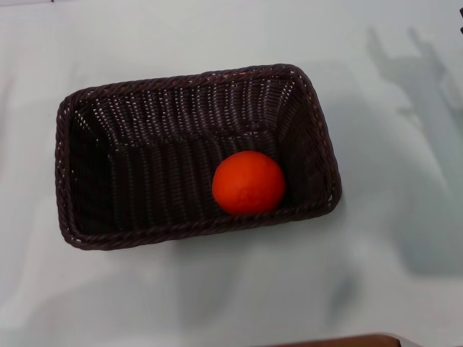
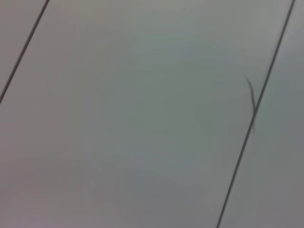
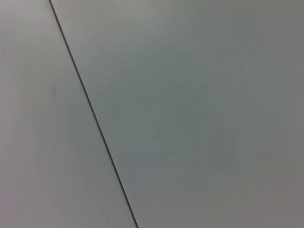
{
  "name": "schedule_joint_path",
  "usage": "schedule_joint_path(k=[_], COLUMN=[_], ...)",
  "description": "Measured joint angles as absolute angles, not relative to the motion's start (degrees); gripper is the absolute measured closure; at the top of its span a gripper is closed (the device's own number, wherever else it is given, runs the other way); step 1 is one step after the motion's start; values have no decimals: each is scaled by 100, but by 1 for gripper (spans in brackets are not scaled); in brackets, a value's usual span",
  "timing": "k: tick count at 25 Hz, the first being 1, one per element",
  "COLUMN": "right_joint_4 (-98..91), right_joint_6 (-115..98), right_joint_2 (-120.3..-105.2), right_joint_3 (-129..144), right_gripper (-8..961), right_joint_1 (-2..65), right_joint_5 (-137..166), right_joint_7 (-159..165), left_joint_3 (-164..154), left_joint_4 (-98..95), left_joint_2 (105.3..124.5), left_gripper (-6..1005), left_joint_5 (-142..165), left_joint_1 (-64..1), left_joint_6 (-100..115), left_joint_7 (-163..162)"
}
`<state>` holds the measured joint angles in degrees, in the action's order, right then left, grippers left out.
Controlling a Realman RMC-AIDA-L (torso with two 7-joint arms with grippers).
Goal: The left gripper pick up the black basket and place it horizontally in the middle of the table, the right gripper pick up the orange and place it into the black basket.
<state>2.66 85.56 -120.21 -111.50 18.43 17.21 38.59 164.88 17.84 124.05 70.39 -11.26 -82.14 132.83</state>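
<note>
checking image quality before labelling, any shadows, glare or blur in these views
Head view: the orange in the black basket is slightly soft-edged; the table shows soft grey shadows, strongest at the upper right, and a mild sheen. Left and right wrist views: only plain grey surface with thin dark lines, evenly lit.

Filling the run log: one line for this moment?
orange: inside black basket, right end | basket: lengthwise on table | grippers: not in view | task: looks complete
</note>
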Motion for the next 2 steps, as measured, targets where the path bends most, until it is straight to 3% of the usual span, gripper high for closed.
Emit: schedule_joint_path(k=[2], right_joint_4=[302], right_joint_6=[8555], right_joint_2=[-12016], right_joint_3=[-11155], right_gripper=[163], right_joint_1=[1858], right_joint_5=[1719], right_joint_7=[3858], left_joint_3=[16488], left_joint_4=[1818], left_joint_2=[12409], left_gripper=[94], left_joint_5=[7039], left_joint_1=[-1123], left_joint_6=[-8235], left_joint_7=[13442])
